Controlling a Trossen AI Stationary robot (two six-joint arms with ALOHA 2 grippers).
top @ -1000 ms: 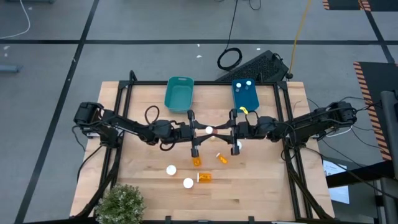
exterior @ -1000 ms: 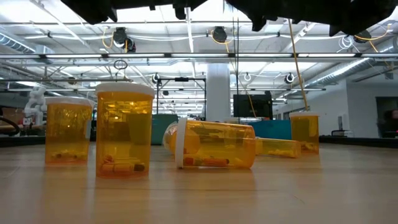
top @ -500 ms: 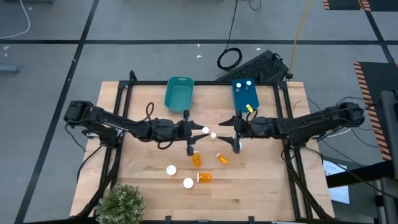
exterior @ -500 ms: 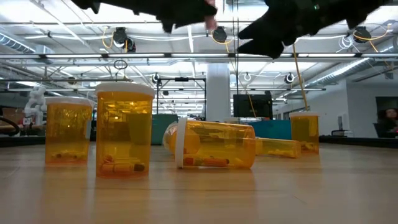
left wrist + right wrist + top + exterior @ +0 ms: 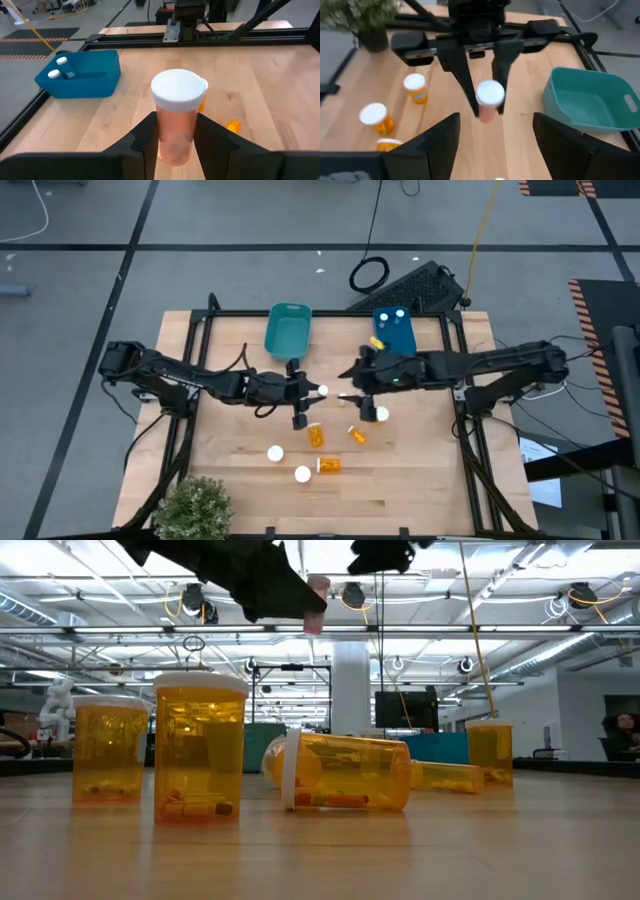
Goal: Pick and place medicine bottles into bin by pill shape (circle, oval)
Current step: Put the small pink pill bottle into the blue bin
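Bottle (image 5: 176, 120) in L hand (image 5: 172, 142)

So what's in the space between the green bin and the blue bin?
Nothing sits there. In the high view, only bare wooden table shows between the teal-green bin and the blue bin; the blue one already holds two white-capped bottles.

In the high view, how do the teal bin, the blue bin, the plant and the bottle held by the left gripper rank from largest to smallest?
1. Plant, partly cut off at the picture's bottom edge
2. Teal bin
3. Blue bin, slightly smaller
4. Bottle in the left gripper, far the smallest
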